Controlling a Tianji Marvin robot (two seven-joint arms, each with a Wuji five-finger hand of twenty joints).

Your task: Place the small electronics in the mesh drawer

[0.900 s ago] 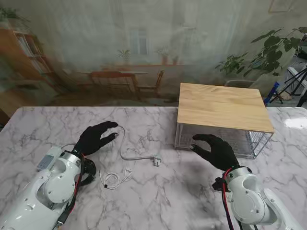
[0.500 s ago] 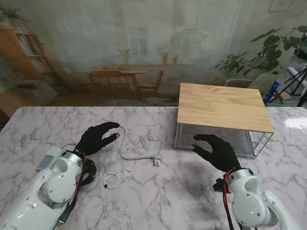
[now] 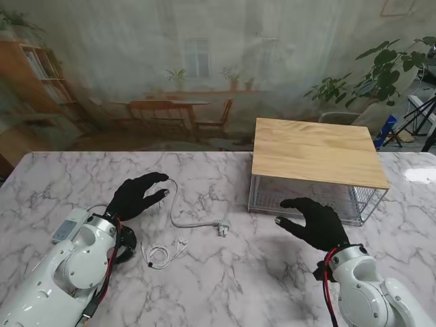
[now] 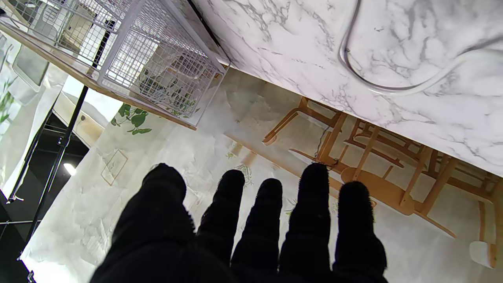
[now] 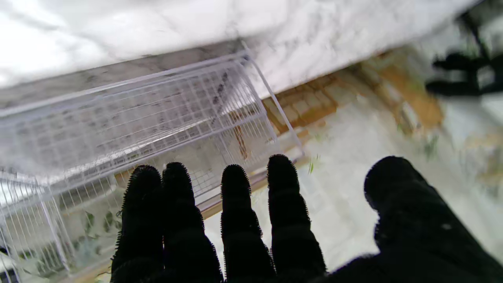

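The white mesh drawer (image 3: 306, 197) sits pushed in under a wooden top (image 3: 317, 151) at the right of the table; its mesh (image 5: 149, 114) takes up the left part of the right wrist view. My right hand (image 3: 317, 221) hovers open just in front of the drawer's face, fingers spread, holding nothing. My left hand (image 3: 136, 194) is open over the table's left part, fingertips near one end of a grey charging cable (image 3: 197, 221). That cable (image 4: 393, 84) curves across the marble. White earphones (image 3: 162, 254) lie coiled nearer to me.
A white rectangular device (image 3: 68, 226) lies at the left beside my left forearm. The marble table (image 3: 225, 286) has its far edge against a painted backdrop. A plant (image 3: 375, 75) and a tripod (image 3: 422, 119) stand beyond the right corner.
My right hand has drawn back toward me and a little to the right, away from the drawer's front. The left hand has stayed still.
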